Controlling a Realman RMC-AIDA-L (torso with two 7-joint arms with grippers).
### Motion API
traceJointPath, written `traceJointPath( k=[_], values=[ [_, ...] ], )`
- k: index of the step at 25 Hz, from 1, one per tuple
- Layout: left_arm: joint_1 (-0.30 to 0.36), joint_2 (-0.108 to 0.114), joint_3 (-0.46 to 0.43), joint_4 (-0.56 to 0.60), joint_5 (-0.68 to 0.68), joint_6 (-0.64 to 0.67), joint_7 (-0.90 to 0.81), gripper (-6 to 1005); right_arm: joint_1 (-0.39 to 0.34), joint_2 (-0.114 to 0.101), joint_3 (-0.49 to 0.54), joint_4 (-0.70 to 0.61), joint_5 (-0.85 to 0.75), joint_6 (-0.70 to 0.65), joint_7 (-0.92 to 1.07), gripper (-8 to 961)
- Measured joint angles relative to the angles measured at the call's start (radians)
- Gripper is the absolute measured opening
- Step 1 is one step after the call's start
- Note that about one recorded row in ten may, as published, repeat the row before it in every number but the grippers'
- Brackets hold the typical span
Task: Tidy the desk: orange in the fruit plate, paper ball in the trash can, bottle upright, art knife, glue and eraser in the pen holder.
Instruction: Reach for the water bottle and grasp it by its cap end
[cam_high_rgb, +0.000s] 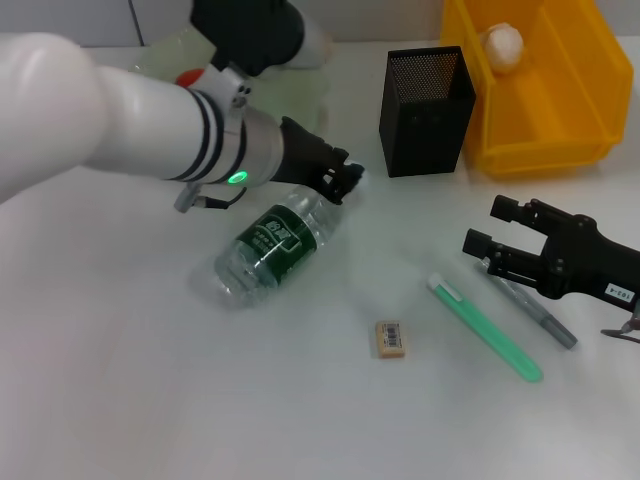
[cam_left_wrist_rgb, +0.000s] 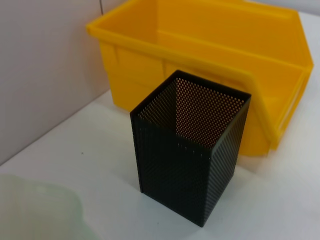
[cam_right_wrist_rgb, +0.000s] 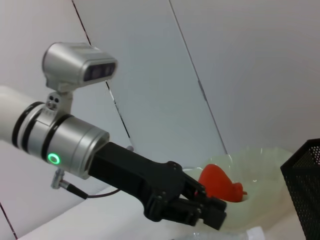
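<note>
Left gripper (cam_high_rgb: 345, 178) sits at the cap end of the bottle (cam_high_rgb: 272, 246), which lies flat on the desk; fingers are nearly closed above it, not holding it. Right gripper (cam_high_rgb: 492, 228) waits with fingers apart over the right side of the desk.

Hidden and cut-off parts
The left arm covers most of the plate (cam_high_rgb: 315, 90); the bottle's (cam_high_rgb: 272, 245) cap sits behind the left gripper (cam_high_rgb: 345, 178).

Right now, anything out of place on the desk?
Yes. The clear plastic bottle with the dark-green label lies on its side on the white table, the left gripper at its cap end. The small beige eraser also lies loose, outside the black mesh pen holder.
</note>
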Motion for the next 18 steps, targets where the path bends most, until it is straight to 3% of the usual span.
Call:
traceJointPath(
  k=[2,8,10,18],
  values=[
    [-0.03,-0.001,0.005,-0.037,-0.001,-0.011,-0.003,183,0.0,0.0,-0.001,0.005,0.0,0.004,0.0,788],
    [-0.046,-0.002,0.009,-0.057,-0.013,-0.051,-0.002,324,0.0,0.0,-0.001,0.009,-0.003,0.017,0.0,788],
    [-0.05,-0.002,0.007,-0.067,-0.013,-0.059,-0.001,557,0.0,0.0,-0.001,0.009,-0.004,0.017,0.0,788],
    [-0.056,-0.001,0.04,-0.123,-0.02,-0.115,0.004,735,0.007,0.001,-0.001,0.016,-0.002,0.025,0.0,788]
  ],
)
